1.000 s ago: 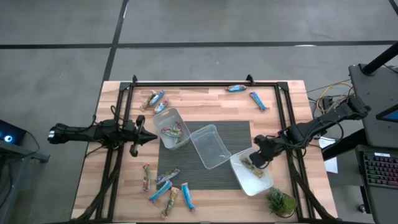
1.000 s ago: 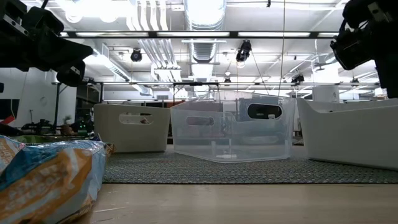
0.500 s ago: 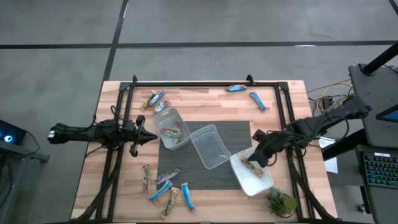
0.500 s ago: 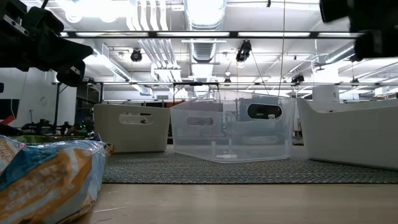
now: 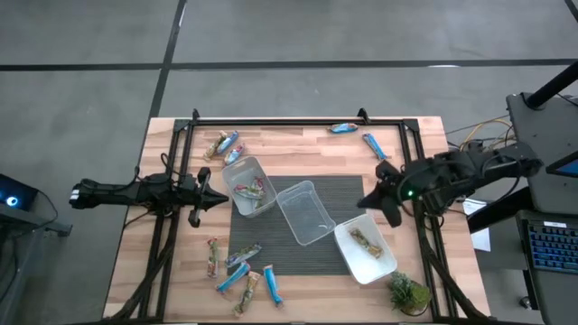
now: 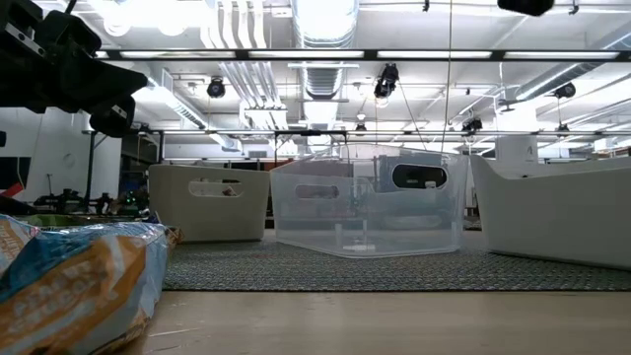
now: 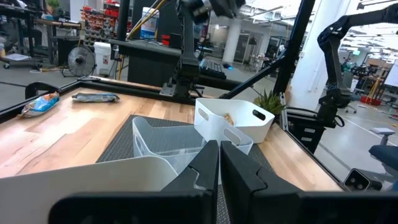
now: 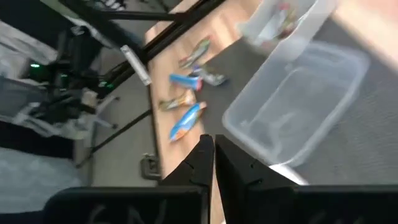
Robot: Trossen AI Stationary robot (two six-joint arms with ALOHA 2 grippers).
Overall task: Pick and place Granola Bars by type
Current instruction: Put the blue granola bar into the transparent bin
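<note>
Granola bars lie in loose groups on the wooden table: near the left front (image 5: 239, 271), at the far left (image 5: 223, 144) and two blue ones at the far right (image 5: 344, 127). Several bars lie in the left tub (image 5: 250, 187), and a tan one (image 5: 365, 240) lies in the white right tub (image 5: 379, 264). The clear middle tub (image 5: 305, 212) holds none. My right gripper (image 5: 367, 201) hangs shut and empty, high above the mat beside the white tub, its shut fingers (image 8: 208, 146) pointing over the clear tub (image 8: 298, 106). My left gripper (image 5: 217, 197) waits shut and level at the table's left.
The three tubs stand on a dark mat (image 5: 348, 194) in the table's middle. A small green plant (image 5: 408, 293) stands at the near right corner. A black frame (image 5: 289, 120) runs along the far edge and both sides. One bar (image 6: 79, 276) lies close before the low camera.
My right gripper has risen from inside the white right tub to well above it, shifted toward the table's far edge and tilted up toward level. The tan bar stays lying in that tub. The left arm has kept still.
</note>
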